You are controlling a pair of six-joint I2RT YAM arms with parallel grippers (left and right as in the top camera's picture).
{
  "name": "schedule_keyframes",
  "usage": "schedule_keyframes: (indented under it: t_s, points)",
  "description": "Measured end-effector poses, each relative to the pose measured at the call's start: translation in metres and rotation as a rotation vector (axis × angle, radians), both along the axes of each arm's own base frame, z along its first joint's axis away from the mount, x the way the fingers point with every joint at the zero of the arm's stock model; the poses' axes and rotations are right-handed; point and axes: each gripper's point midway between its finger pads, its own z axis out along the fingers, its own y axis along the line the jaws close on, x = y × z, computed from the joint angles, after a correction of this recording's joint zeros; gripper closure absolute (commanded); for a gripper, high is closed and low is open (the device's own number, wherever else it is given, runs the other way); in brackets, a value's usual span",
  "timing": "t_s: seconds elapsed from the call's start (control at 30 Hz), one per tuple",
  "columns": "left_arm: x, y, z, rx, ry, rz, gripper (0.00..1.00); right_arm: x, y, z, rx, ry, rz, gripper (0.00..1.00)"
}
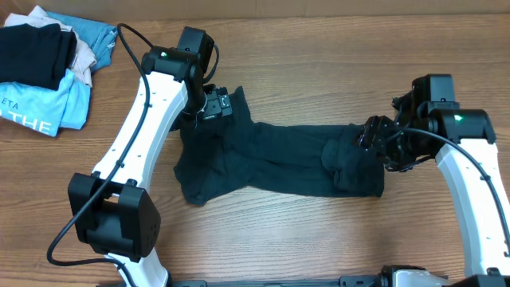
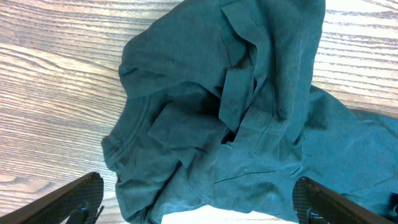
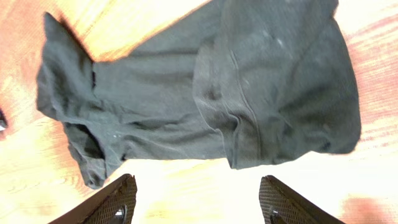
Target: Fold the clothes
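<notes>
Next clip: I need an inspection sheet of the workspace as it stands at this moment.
Surface: wooden table, bare wood grain.
Job's things: dark garment lies wrinkled across the middle, its right end lapped over itself; not neatly folded.
Clutter: black garment and light-blue shirt printed "THE", piled at the far left corner.
Grippers: left gripper open over the garment's bunched end; right gripper open at the lapped end; neither holds anything.
Cables: a black cable runs along the left arm, another along the right.
Surroundings: nothing seen.

Clothes [image 1: 271,163] – matt, wrinkled cloth; table [image 1: 319,48] – wood w/ grain.
</notes>
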Motion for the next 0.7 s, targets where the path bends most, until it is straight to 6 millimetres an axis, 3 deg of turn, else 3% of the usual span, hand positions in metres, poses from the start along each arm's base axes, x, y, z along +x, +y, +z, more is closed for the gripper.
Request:
schedule_keyframes:
  t_s: [0.2,0.27,0.33,0.43,0.57,0.7]
  points:
    - [-0.002,0.0,0.0,0.002,0.009,0.0,0.0,-0.003,-0.005,-0.08,-0.008,0.049,-0.085,0.82]
    - [-0.003,0.001,0.0,0.003,0.011,0.0,0.0,-0.011,0.0,-0.109,0.02,0.092,-0.099,0.84]
    - [-0.003,0.001,0.0,0.003,0.012,0.0,0.0,-0.026,0.004,-0.13,0.045,0.153,-0.104,0.79]
    - [-0.003,0.001,0.0,0.003,0.012,0.0,0.0,-0.039,0.008,-0.144,0.068,0.18,-0.11,0.78]
    - [-0.003,0.001,0.0,0.003,0.013,0.0,0.0,-0.054,0.015,-0.158,0.113,0.211,-0.127,0.96]
    - [-0.003,0.001,0.0,0.003,0.013,0.0,0.0,-0.071,0.027,-0.156,0.181,0.281,-0.125,0.96]
